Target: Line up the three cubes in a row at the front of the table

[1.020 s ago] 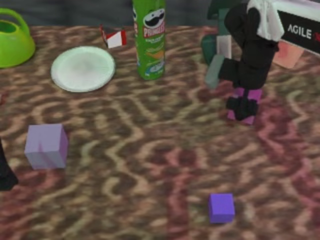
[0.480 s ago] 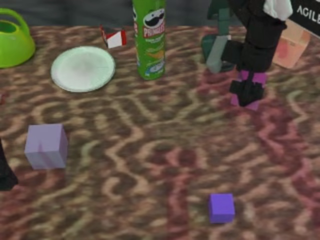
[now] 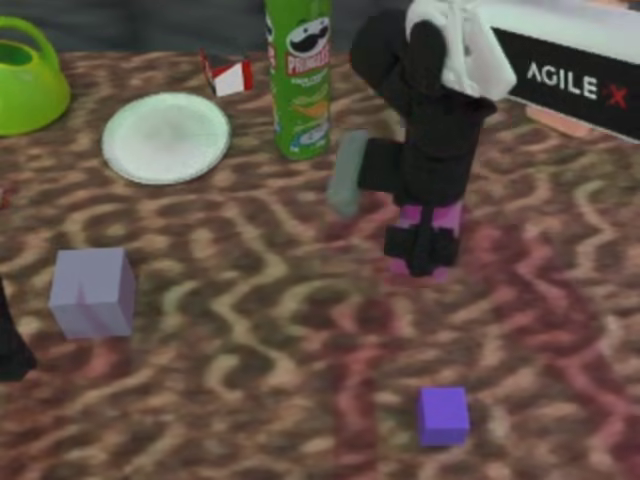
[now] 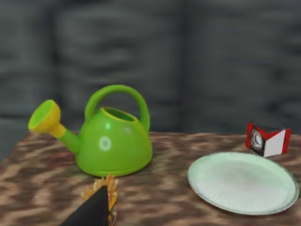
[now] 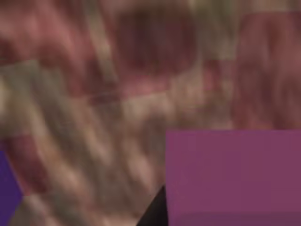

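My right gripper (image 3: 425, 248) is shut on the magenta-pink cube (image 3: 452, 218) and holds it over the table (image 3: 250, 300), right of the middle. In the right wrist view that cube (image 5: 233, 176) fills the lower right beside one dark fingertip (image 5: 157, 212). The small violet cube (image 3: 443, 415) lies near the front edge, almost straight in front of the held one; its corner (image 5: 5, 183) shows in the right wrist view. At the left sits the large lavender cube (image 3: 92, 292). My left gripper (image 3: 10, 350) is parked, open, at the left edge, just left of the lavender cube.
Along the back stand a green watering can (image 3: 25, 85), a white plate (image 3: 165, 137), a small red-and-white box (image 3: 230, 75) and a tall green crisp can (image 3: 298, 80). A pale pink block (image 3: 560, 122) lies at the back right, partly under my right arm.
My right arm first drew back with the magenta-pink cube, then swung left and toward the front, carrying it. The other two cubes and the left arm have stayed put.
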